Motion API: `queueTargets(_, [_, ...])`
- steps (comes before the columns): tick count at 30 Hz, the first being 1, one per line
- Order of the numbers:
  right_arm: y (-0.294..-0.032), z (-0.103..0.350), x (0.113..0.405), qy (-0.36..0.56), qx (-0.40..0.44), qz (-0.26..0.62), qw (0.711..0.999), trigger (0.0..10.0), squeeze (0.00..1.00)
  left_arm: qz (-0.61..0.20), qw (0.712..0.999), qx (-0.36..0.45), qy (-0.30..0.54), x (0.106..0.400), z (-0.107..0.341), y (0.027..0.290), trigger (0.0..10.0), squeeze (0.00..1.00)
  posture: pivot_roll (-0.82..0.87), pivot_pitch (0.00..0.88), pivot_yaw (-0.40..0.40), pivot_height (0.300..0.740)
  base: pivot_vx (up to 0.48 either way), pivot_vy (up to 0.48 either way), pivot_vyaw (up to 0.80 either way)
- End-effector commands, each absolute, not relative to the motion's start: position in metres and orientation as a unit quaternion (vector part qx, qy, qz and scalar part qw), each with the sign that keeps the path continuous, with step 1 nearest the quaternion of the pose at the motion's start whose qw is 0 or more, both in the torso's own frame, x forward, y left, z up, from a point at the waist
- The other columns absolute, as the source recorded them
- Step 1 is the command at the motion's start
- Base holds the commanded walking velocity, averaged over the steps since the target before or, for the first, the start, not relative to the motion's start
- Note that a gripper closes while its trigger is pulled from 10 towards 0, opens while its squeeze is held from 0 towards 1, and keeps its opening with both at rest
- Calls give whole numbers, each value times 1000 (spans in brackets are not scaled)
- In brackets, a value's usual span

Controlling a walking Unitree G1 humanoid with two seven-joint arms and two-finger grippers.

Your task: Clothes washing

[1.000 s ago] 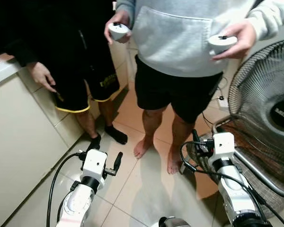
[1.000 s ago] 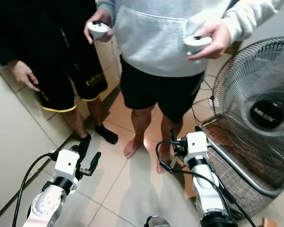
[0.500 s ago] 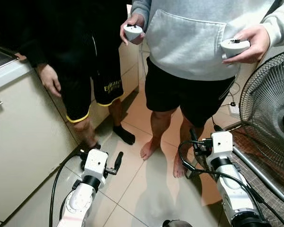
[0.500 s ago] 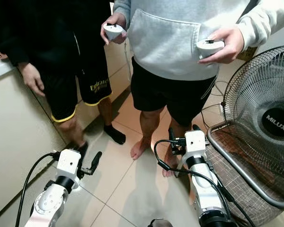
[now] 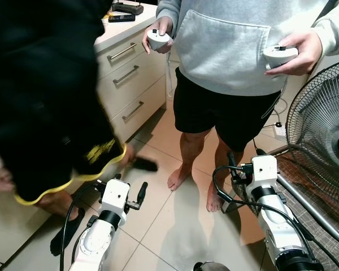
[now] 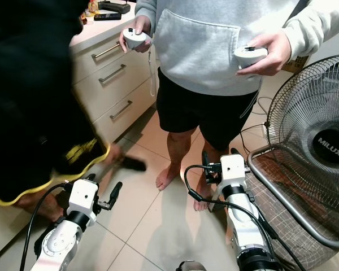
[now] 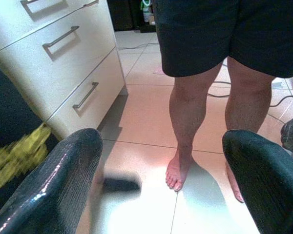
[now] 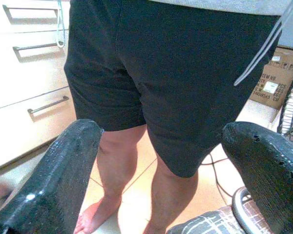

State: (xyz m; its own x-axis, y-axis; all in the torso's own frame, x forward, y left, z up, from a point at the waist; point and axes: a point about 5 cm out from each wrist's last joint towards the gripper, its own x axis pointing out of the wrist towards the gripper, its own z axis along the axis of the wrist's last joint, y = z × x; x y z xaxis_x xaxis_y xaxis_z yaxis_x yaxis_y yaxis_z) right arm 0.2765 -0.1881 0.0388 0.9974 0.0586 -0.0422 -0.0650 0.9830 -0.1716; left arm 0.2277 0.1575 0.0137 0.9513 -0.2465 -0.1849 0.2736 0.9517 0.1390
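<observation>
Basically: no laundry in reach, both end effectors empty.
Left end effector (image 7: 161, 180) and right end effector (image 8: 161, 170) splayed; wait for person (image 5: 226, 51) to move, avoid fan (image 5: 322, 141).

Blurred person in black (image 5: 45, 96), head cut off

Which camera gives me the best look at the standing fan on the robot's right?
The right eye view: the fan shows most of its round grille and the hub lettering. The left eye view cuts it at the frame edge, hub mostly lost. The right wrist view catches a thin strip of grille at the picture's edge.
</observation>
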Motion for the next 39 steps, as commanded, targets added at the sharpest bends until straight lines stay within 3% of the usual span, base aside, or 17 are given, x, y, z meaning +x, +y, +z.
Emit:
queueTargets(1, [-188, 39, 280, 23, -93, 30, 995, 10000, 0, -133, 984, 91, 76, 231, 16, 157, 10000, 0, -112, 0, 41, 740, 0, 0, 0])
queueTargets(39, [-174, 37, 290, 38, -87, 56, 994, 10000, 0, -128, 984, 105, 62, 248, 24, 150, 10000, 0, -104, 0, 39, 740, 0, 0, 0])
